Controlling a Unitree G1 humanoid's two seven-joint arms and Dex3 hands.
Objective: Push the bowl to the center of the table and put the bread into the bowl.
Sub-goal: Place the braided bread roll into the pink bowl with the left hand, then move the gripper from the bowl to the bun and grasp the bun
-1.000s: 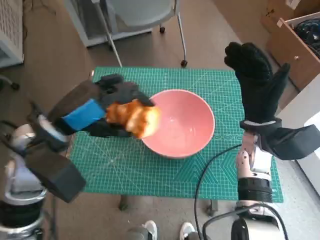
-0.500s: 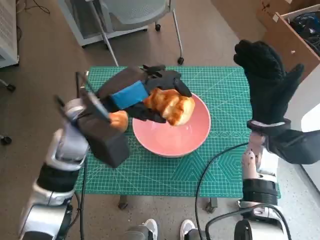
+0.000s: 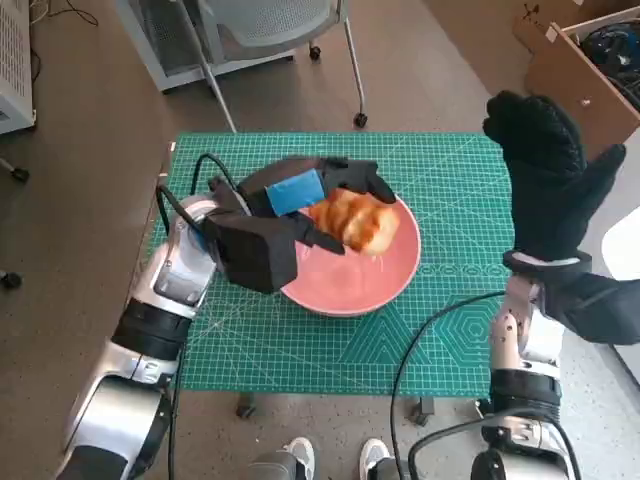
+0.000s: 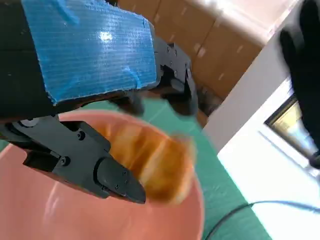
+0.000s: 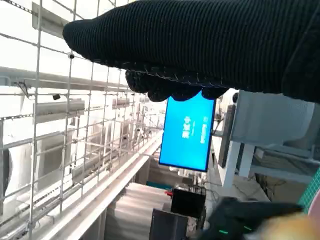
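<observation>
From my seat the golden-brown, glossy bread roll (image 3: 360, 222) reads as a lumpy, ridged piece with a paler baked crust on its outer end. It sits above the inside of the shallow pink bowl (image 3: 385, 285), held in the left robot hand (image 3: 310, 200), whose black fingers (image 3: 358, 178) curl over its far side while another finger presses it from the near side. I cannot tell whether the bread touches the bowl's inner surface. In the left wrist view the bread (image 4: 150, 162) is blurred, its edges smeared, and the blue-taped back of the hand (image 4: 90, 47) covers its upper part; a broad stretch of the pink bowl's inside shows there.

The bowl stands roughly mid-way across the green gridded cutting mat (image 3: 300, 345) that covers the worktop. The left forearm and its black wrist block hide the bowl's left edge.

The right robot hand (image 3: 545, 175), in its black knitted glove, is raised beside the mat's right edge, fingers spread and holding nothing. In its own wrist view the glove (image 5: 200, 45) is a dark band; beyond it I see a white wire grid (image 5: 55, 125) and a bright blue screen (image 5: 189, 132), whose writing is too small to read. A black cable (image 3: 430, 330) loops over the mat's near right corner.
</observation>
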